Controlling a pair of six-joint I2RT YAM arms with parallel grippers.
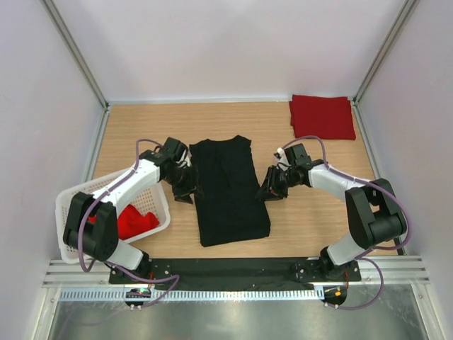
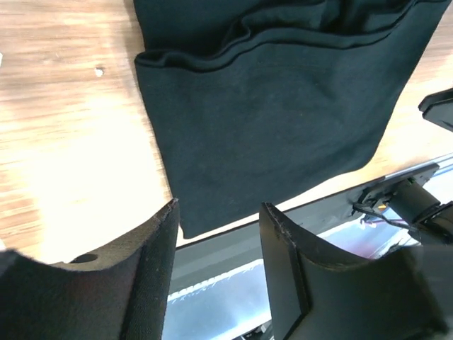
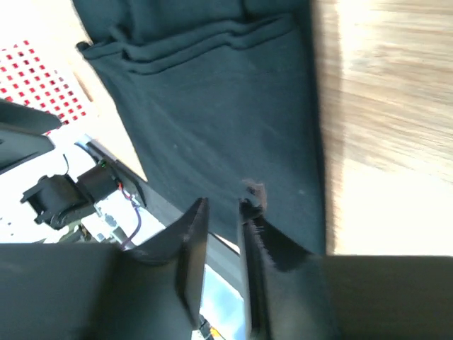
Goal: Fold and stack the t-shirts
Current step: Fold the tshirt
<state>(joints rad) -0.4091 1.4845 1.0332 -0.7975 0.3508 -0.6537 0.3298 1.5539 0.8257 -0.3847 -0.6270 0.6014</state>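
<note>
A black t-shirt (image 1: 228,191), folded into a long strip, lies flat in the middle of the table. It also shows in the left wrist view (image 2: 283,106) and the right wrist view (image 3: 226,120). A folded red t-shirt (image 1: 322,117) lies at the back right corner. Another red t-shirt (image 1: 134,221) is crumpled in the white basket (image 1: 78,205). My left gripper (image 1: 185,191) is at the black shirt's left edge, open and empty (image 2: 219,227). My right gripper (image 1: 270,190) is at its right edge, jaws narrowly apart and empty (image 3: 223,209).
The white lattice basket stands at the front left, beside the left arm, and shows in the right wrist view (image 3: 35,78). White walls enclose the table on three sides. A black rail (image 1: 233,265) runs along the near edge.
</note>
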